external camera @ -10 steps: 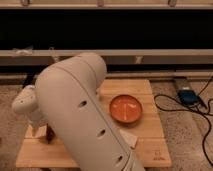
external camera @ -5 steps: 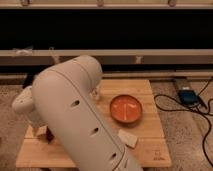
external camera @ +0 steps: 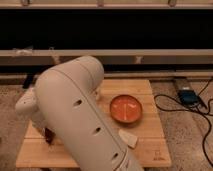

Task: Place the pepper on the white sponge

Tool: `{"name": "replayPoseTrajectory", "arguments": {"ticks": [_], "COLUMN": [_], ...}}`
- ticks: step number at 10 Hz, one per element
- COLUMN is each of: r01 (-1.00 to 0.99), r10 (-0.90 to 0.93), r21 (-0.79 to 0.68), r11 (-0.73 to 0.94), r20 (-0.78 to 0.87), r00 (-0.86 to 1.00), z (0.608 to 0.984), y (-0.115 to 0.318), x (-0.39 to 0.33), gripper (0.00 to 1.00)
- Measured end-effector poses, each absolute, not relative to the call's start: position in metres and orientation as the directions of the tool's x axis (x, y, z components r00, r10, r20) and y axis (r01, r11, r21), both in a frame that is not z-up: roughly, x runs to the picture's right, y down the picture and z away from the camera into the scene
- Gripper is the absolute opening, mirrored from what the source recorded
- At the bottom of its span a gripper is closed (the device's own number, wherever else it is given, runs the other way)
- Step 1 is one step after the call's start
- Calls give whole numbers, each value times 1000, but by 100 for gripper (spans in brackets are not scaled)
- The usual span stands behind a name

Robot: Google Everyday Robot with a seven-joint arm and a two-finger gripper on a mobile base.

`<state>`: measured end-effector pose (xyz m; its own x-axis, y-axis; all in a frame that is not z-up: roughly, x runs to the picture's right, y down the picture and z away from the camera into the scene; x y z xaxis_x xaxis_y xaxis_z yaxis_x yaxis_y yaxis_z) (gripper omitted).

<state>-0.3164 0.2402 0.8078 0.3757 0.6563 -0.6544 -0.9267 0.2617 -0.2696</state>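
Presently the tool (external camera: 46, 131) sits low over the front left corner of the wooden worktop (external camera: 150, 150), mostly hidden behind the large white arm (external camera: 75, 105) that fills the foreground. Whether the tool is spread or pressed together cannot be told. The pepper (external camera: 49, 136) shows as a small dark red shape directly at the tool's lower end, at worktop level; whether it is pinched cannot be told. The white sponge (external camera: 128, 138) lies on the worktop well to the right of the tool, with the arm between them. The orange bowl (external camera: 126, 109) stands just behind the sponge, right of the tool and farther back. A blue device (external camera: 187, 96) rests on the speckled floor (external camera: 185, 135), far right of the tool.
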Motion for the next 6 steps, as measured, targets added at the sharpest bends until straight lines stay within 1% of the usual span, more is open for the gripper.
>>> {"name": "replayPoseTrajectory", "arguments": {"ticks": [1,4,6], "r01": [-931,-943,-952], "r10": [668,705,721], "r21": [-269,-272,-269], "r11": [247,192,145], "r20": [-649,-630,-631], "r00": [365,326,288], "z": [802,775,764], "y": [240,237,245], "x": [-301,-244,-203], "gripper": [1,0,0]}}
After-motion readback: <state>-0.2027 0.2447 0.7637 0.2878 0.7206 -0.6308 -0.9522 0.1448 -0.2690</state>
